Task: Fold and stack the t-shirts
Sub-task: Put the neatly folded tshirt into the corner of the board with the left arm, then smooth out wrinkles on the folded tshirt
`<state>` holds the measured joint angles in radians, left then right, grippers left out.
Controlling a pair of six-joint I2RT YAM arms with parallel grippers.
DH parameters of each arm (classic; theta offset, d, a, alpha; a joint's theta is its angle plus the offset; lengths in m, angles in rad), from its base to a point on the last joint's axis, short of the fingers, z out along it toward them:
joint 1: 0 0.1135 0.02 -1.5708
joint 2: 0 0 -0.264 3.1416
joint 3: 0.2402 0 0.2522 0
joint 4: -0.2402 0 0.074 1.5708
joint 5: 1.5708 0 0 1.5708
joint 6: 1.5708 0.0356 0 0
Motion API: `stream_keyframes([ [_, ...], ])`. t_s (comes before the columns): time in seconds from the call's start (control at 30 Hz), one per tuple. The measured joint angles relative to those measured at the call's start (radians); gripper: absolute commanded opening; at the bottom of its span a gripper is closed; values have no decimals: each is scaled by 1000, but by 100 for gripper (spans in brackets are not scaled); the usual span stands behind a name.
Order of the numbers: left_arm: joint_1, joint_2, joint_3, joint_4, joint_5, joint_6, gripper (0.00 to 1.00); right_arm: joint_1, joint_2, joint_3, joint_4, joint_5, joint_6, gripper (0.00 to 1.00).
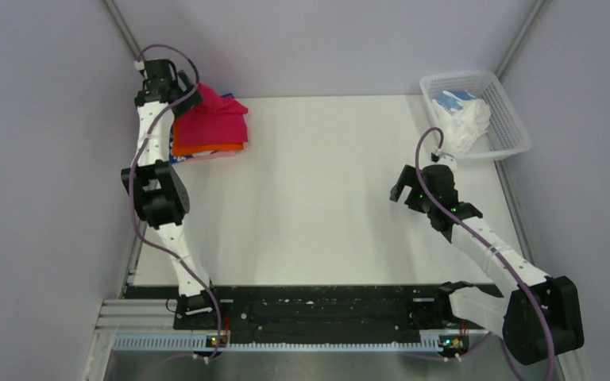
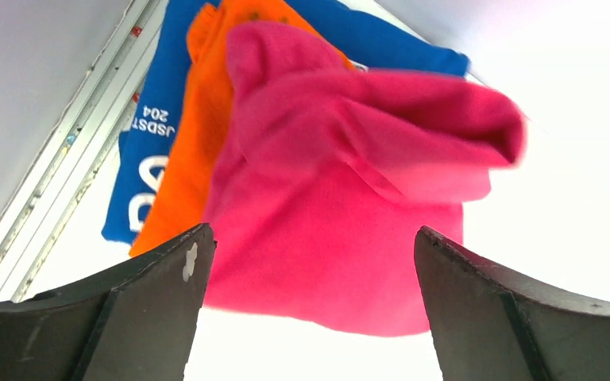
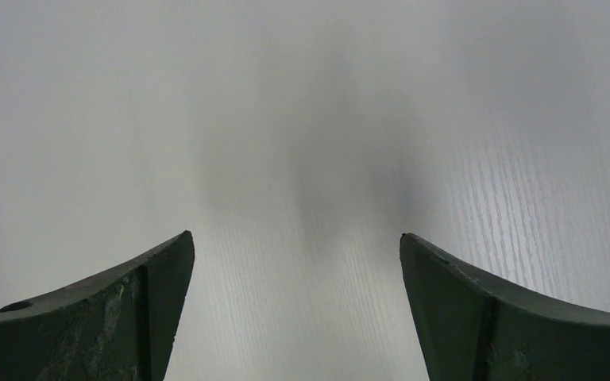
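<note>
The crimson-pink t-shirt (image 1: pixel 214 121) lies folded, a bit rumpled, on top of a stack at the table's far left. Under it lie an orange t-shirt (image 1: pixel 206 148), a blue one and a pale pink one, only edges showing. In the left wrist view the crimson shirt (image 2: pixel 341 198) covers the orange shirt (image 2: pixel 187 159) and the blue shirt (image 2: pixel 147 143). My left gripper (image 1: pixel 184 89) hangs open and empty above the stack's far left edge, its fingertips (image 2: pixel 167 278) apart from the cloth. My right gripper (image 1: pixel 404 190) is open and empty over bare table. A white and light-blue t-shirt (image 1: pixel 461 119) lies crumpled in the basket.
The white mesh basket (image 1: pixel 508 119) stands at the far right corner. Grey walls close in the left, back and right sides. A metal rail (image 2: pixel 55 167) runs along the table's left edge beside the stack. The right wrist view shows only bare white table (image 3: pixel 302 159).
</note>
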<state>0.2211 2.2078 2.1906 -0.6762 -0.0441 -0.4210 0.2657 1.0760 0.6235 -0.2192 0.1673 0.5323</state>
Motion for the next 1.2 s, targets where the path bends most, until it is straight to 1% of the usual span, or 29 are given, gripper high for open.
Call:
stream_keyframes([
  [0.1,-58,-129,-114,27,-64,5,99,0,1,0,-1,0,0,99],
  [0.2,-121,-235,-188,58,-106,16,99,0,1,0,-1,0,0,99],
  [0.27,-159,-275,-207,77,-101,28,99,0,1,0,-1,0,0,99],
  [0.37,-187,-278,-206,113,-48,47,99,0,8,0,2,0,0,99],
  [0.43,-189,-246,-189,116,12,60,99,0,16,0,1,1,0,99],
  [0.5,-188,-181,-140,112,58,71,99,0,19,0,2,1,0,99],
  [0.63,-188,-47,-51,92,82,93,99,0,20,0,2,7,0,99],
  [0.7,-188,-1,-43,93,80,109,99,0,24,0,2,10,0,99],
  [0.8,-187,61,-21,93,52,135,99,0,35,0,1,16,0,99],
  [0.9,-179,145,68,116,-6,163,99,0,41,0,-6,29,0,99],
  [1.0,-154,221,153,182,-44,164,99,0,41,1,-12,42,0,99],
  [1.1,-109,306,259,253,-70,125,99,0,41,3,-18,52,0,99],
  [1.2,-51,333,267,328,-77,60,99,0,35,7,-29,56,1,99],
])
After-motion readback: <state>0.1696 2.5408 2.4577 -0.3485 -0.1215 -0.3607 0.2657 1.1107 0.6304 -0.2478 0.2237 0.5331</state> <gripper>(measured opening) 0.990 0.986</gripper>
